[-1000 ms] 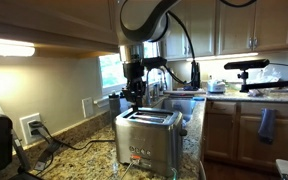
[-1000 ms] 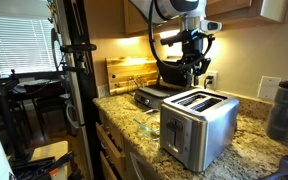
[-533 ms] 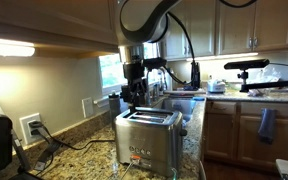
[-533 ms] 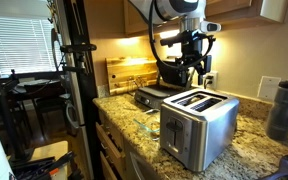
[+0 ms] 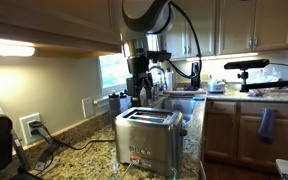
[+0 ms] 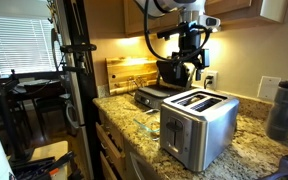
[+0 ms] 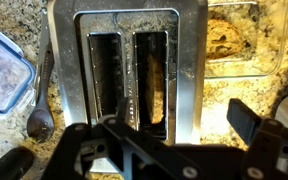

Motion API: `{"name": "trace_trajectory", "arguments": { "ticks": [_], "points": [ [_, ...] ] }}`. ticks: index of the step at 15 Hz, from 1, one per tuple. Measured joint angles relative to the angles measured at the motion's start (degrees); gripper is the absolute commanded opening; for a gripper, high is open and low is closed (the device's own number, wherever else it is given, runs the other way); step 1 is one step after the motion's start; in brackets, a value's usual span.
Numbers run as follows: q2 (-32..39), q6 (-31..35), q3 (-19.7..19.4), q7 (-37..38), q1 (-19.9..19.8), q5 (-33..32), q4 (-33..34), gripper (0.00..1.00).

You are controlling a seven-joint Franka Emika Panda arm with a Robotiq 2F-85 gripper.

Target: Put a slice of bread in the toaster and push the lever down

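Hanging above the one toaster (image 5: 149, 136), the gripper (image 5: 140, 90) is clear of it and touches nothing in either exterior view (image 6: 190, 68). In the wrist view the jaws are spread wide with nothing between them, one black fingertip (image 7: 246, 120) showing over the bench beside the toaster. The toaster (image 7: 134, 75) stands on the speckled stone bench (image 5: 84, 160) and has two slots. The slot nearer the glass dish (image 7: 242, 40) holds a brown edge that looks like one slice of bread (image 7: 156, 82), and the other slot (image 7: 104, 80) looks dark and empty. On the far side of the toaster from that dish lie one spoon (image 7: 41, 105) and one container with a blue rim (image 7: 2, 72). The toaster's narrow end carries a few small grey buttons (image 5: 137, 156) and some markings, all too small to read. In an exterior view one wooden cutting board (image 6: 130, 72) leans on the wall behind the toaster, one dark bottle (image 6: 285, 108) stands beside the toaster, and one glass dish (image 6: 149, 126) sits just to the left of it.
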Motion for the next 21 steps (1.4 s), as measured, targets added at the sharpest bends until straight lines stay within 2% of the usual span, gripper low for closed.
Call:
{"name": "trace_trajectory", "arguments": {
  "ticks": [6,21],
  "points": [
    [-5.4,-5.0,-0.3,-0.7,-0.1,0.1,-0.5,1.0],
    [-6.2,-4.8,-0.5,-0.9,-0.1,-0.5,-1.2,1.0]
  ]
}}
